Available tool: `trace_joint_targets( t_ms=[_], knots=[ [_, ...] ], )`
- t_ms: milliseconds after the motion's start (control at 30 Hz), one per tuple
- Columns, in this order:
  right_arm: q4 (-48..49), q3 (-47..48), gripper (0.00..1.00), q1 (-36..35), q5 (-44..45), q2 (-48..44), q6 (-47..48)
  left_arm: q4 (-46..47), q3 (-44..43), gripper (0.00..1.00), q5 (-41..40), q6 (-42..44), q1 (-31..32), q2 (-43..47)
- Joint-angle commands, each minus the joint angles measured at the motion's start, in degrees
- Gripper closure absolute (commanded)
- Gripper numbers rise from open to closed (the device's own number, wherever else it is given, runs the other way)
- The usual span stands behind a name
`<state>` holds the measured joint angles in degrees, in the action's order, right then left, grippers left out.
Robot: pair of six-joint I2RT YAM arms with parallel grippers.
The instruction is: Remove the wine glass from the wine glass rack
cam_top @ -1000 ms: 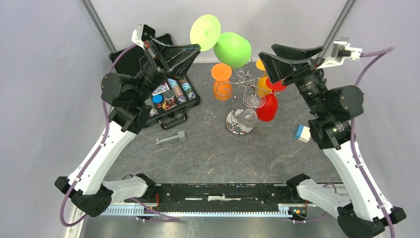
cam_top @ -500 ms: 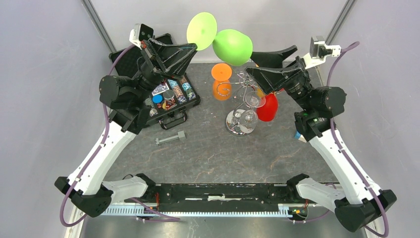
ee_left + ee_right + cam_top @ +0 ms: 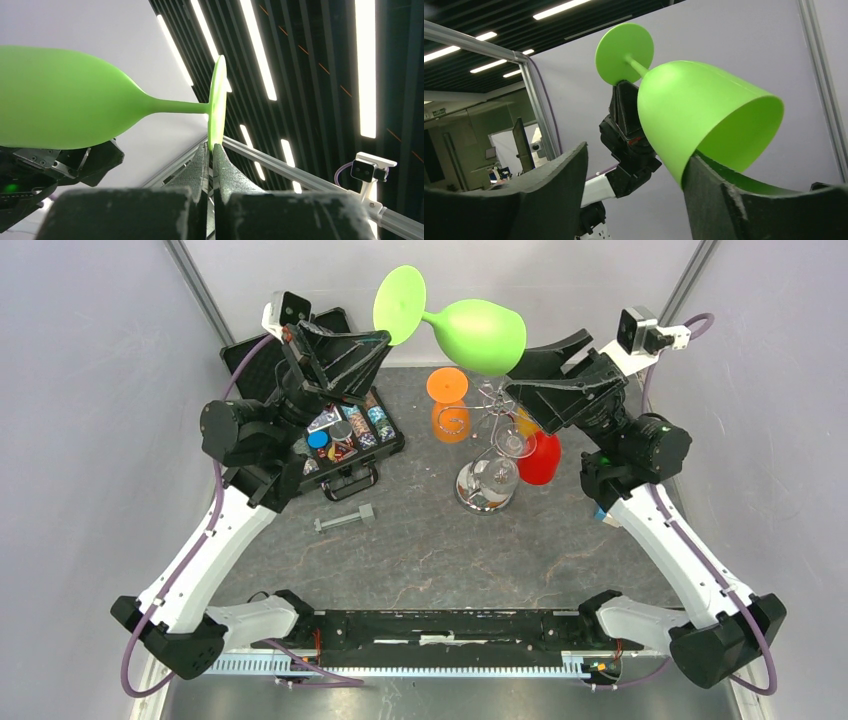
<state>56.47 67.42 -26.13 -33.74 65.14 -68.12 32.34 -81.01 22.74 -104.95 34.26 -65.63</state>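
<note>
A lime green wine glass [image 3: 480, 332] hangs on its side in the air, above and behind the chrome wine glass rack [image 3: 487, 485]. My left gripper [image 3: 385, 337] is shut on the edge of the glass's round foot [image 3: 217, 100], and the left wrist view shows the thin disc pinched between the pads. My right gripper [image 3: 512, 372] stands open at the bowl's mouth. In the right wrist view one finger [image 3: 704, 190] reaches inside the rim of the bowl [image 3: 694, 105], while the other finger [image 3: 569, 180] stays well clear of it.
On the rack hang an orange glass [image 3: 447, 405], a red glass [image 3: 540, 455], a yellow one [image 3: 527, 418] and a clear one [image 3: 512, 445]. An open black case [image 3: 330, 430] of small parts lies at the left, a metal bolt [image 3: 345, 520] in front of it. A blue-white block [image 3: 610, 508] sits at the right.
My right arm swung in from the right, and one of its fingers now sits in the bowl's mouth. The left gripper tipped the glass further right, still holding the foot.
</note>
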Motion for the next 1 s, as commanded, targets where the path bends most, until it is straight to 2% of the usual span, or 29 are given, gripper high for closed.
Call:
trace_joint_targets(
  t_ms=[0,167,233,267,333,400,433,533,600,700,767,900,967],
  knots=[
    [6.7,3.05,0.34,-1.15,-1.64,0.05,-2.0,1.88,0.81,0.98,1.4,-1.86,0.19,-0.2],
    [7.51,4.07,0.58,-1.48,-0.14,0.18,1.31,0.7,2.29,0.98,2.13,-0.38,0.21,-0.03],
    [6.53,4.61,0.71,-1.47,0.32,-0.08,3.24,0.18,2.99,0.97,2.23,0.38,0.24,0.41],
    [5.47,5.05,0.82,-1.48,0.63,-0.25,4.76,0.16,3.2,0.96,2.07,0.41,0.26,0.49],
    [1.93,5.73,0.99,-1.47,1.64,-1.12,8.11,0.97,3.02,0.88,1.7,1.01,0.19,0.4],
    [-3.12,6.76,1.0,-1.47,2.92,-2.06,12.77,0.41,2.06,0.78,2.11,2.51,0.19,0.17],
    [-6.02,7.55,1.0,-1.46,3.37,-2.39,15.44,0.26,1.69,0.67,2.45,3.16,0.2,0.15],
    [-16.18,10.02,1.0,-1.42,5.83,-3.83,24.85,0.27,2.44,0.25,2.45,4.15,0.11,0.3],
    [-26.95,14.23,1.0,-1.47,9.25,-4.34,34.19,0.26,3.4,0.11,2.3,5.58,0.12,0.49],
    [-50.69,27.68,1.0,-1.46,19.53,-0.87,50.45,-0.09,5.83,0.04,2.92,7.68,0.02,0.88],
    [-62.97,37.73,1.0,-1.53,27.02,3.22,60.03,-0.22,7.64,0.03,3.88,9.38,-0.16,1.01],
    [-73.98,44.43,1.0,-1.47,45.74,6.47,71.23,-2.99,10.08,0.0,6.63,16.71,-0.93,1.62],
    [-79.49,47.22,1.0,-1.46,55.02,7.85,74.59,-8.23,10.37,0.0,6.9,22.91,-1.38,2.79]
  ],
)
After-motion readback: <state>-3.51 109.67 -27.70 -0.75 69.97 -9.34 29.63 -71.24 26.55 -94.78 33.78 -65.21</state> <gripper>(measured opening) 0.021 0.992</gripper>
